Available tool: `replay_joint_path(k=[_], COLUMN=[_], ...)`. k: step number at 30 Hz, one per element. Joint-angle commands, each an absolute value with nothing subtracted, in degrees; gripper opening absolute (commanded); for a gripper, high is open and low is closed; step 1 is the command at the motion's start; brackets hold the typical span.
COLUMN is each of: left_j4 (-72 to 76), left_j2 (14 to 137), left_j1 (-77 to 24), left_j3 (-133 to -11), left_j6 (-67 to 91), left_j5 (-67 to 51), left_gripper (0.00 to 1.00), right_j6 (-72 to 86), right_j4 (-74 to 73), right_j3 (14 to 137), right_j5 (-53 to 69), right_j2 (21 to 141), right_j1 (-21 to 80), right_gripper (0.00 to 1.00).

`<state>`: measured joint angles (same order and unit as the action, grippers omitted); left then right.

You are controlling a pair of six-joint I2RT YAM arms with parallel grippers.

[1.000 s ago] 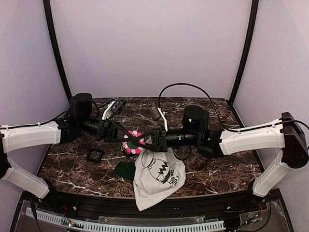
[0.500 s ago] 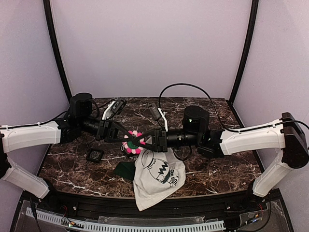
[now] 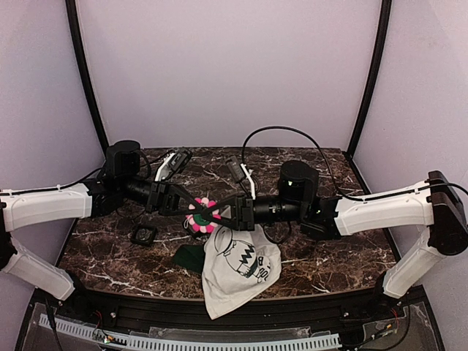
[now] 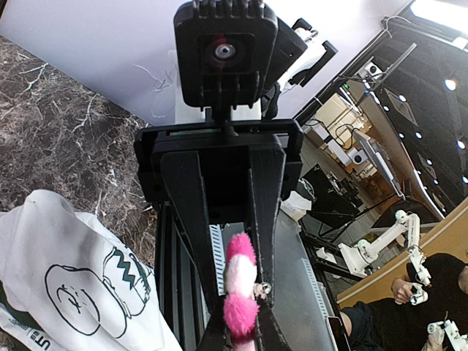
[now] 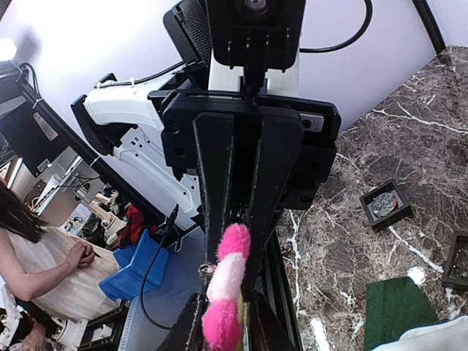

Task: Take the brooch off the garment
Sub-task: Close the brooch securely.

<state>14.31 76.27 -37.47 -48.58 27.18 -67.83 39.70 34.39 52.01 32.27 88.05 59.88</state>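
Both arms are reaching in from the side edges of the marble table (image 3: 329,248) and meeting over its middle, slightly toward the left edge; the left gripper (image 3: 192,208) and the right gripper (image 3: 217,213) are pointing at each other tip to tip; each is clamping down on the brooch (image 3: 202,216), which is sitting between them above the surface, its pink and white petals and green centre facing up toward the overhead camera.

In the left wrist view the brooch (image 4: 240,292) is showing edge-on, with the opposing dark fingers (image 4: 267,219) pressing in on either side of it; the right wrist view is showing the same, the brooch (image 5: 223,292) squeezed between the left arm's fingers (image 5: 216,183).

The garment (image 3: 238,267) is lying crumpled from just beneath the brooch toward the near edge, its lower end draping over that edge, the black cartoon print facing up; a dark green sleeve (image 3: 191,256) is poking out on its left side; whether the pin is in the cloth cannot be told.

A small black square frame (image 3: 143,235) is resting on the table toward the left edge, apart from the garment; the right wrist view is showing a second frame (image 5: 457,259) near it.
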Motion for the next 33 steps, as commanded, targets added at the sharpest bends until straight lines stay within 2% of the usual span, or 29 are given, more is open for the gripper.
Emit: replay_joint_path(k=[1,17,23,33], left_j4=[13.17,13.19,13.25,13.12], left_j2=[75.62,75.76,75.9,75.76], left_j1=[-37.61,-37.61,-37.61,-37.62], left_j3=[-49.44,-49.48,-49.43,-49.48], left_j6=[26.54,26.63,26.63,26.55], left_j5=[-68.53,-68.49,-68.47,-68.39], left_gripper=[0.01,0.01,0.01,0.01], right_j6=[39.39,38.69,38.63,38.48], right_j4=[36.65,34.33,34.18,29.81], right_j3=[51.27,52.69,53.08,54.24], right_j5=[32.17,31.74,31.94,27.94], right_j2=[86.34,87.48,87.81,88.29], right_j1=[59.59,59.64,59.63,59.58], right_gripper=[0.21,0.23,0.28,0.16])
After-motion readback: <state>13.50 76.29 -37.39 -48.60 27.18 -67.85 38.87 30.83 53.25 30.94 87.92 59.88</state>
